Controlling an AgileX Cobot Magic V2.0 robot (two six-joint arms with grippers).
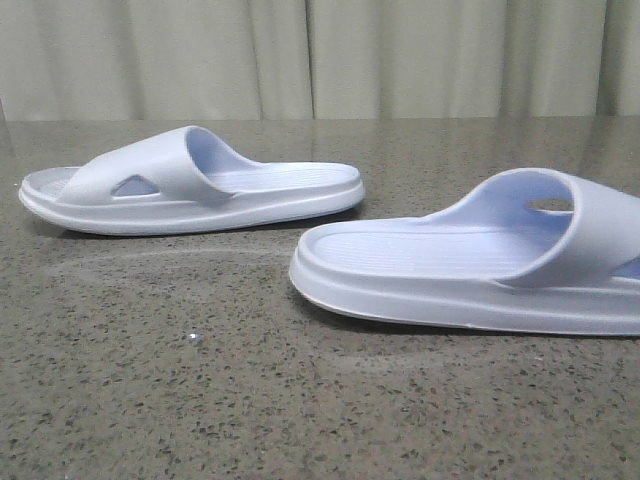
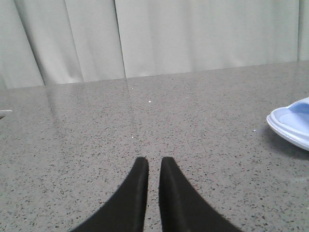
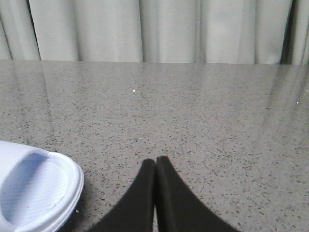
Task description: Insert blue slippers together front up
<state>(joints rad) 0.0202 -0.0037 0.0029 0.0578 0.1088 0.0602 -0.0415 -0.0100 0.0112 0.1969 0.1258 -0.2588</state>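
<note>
Front view: two pale lavender-blue foam slide slippers lie soles down, apart, on a speckled grey stone table (image 1: 150, 400), far-left slipper (image 1: 190, 185) behind near-right slipper (image 1: 480, 265). Wrist views: left gripper (image 2: 153, 166) with black fingers nearly closed, holding nothing; right gripper (image 3: 155, 164) clenched empty, a slipper nearby

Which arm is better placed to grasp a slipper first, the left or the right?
Probably the right. In its wrist view the right gripper, fingers shut, has a slipper lying close beside it. The left gripper, nearly shut, sees only a slipper's end at the picture's edge, farther off.
</note>
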